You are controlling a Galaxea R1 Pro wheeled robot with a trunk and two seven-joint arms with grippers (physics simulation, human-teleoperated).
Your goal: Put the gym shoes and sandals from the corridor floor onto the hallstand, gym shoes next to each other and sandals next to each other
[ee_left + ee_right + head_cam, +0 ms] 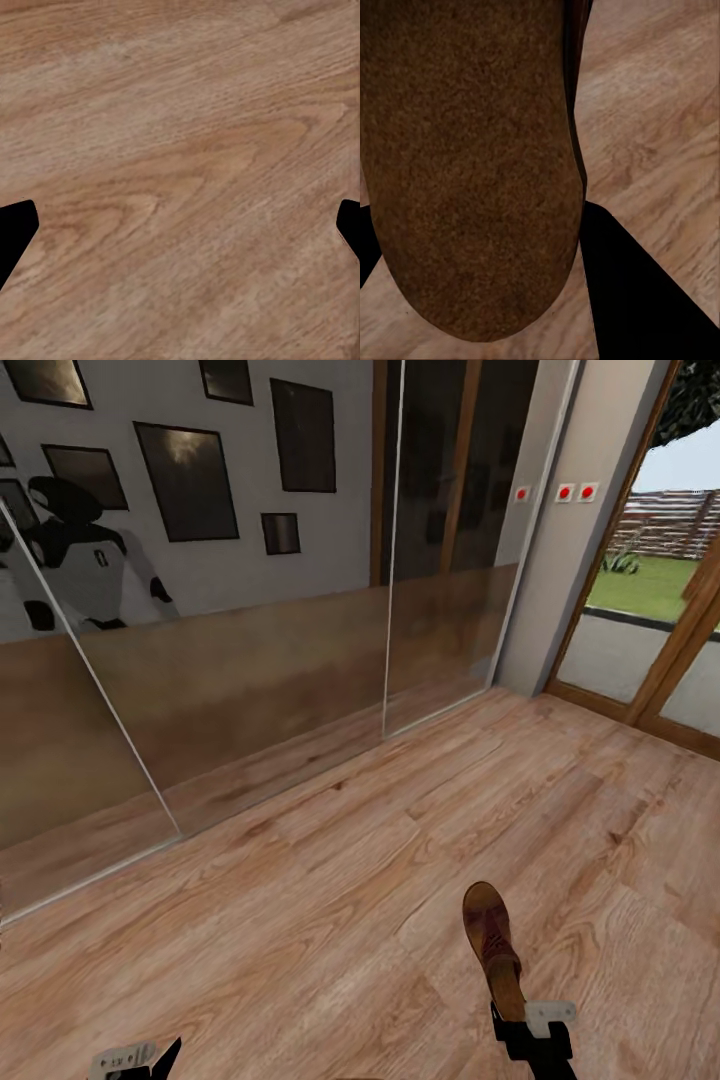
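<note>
At the lower right of the head view, the right gripper [522, 1028], black-fingered with a pale grey bracket, is clamped on one end of a dark brown leather sandal [493, 945], which projects forward from the jaws and, apparently, off the floor. In the right wrist view the sandal's rough brown surface [472, 165] lies close before the camera, and one black finger [637, 292] shows just beside its edge. The left gripper [150, 1060] sits at the lower left; its black fingers [15, 232] stand wide apart at the sides of the left wrist view, holding nothing.

Beneath both arms runs the light brown wood-grain plank floor [330, 880]. Ahead stands a mirrored sliding panel wall [200, 610], in which the white and black robot [80, 560] and dark picture frames are reflected; to the right is a wood-framed glazed door [650, 650] onto a lawn.

The step in hand appears to be carriage of the sandal toward the rack. It is best done with the grip kept firm, since the hold is at one end and the long free part may swing or slip during turns; the base should turn smoothly, and the sandal should stay level.
</note>
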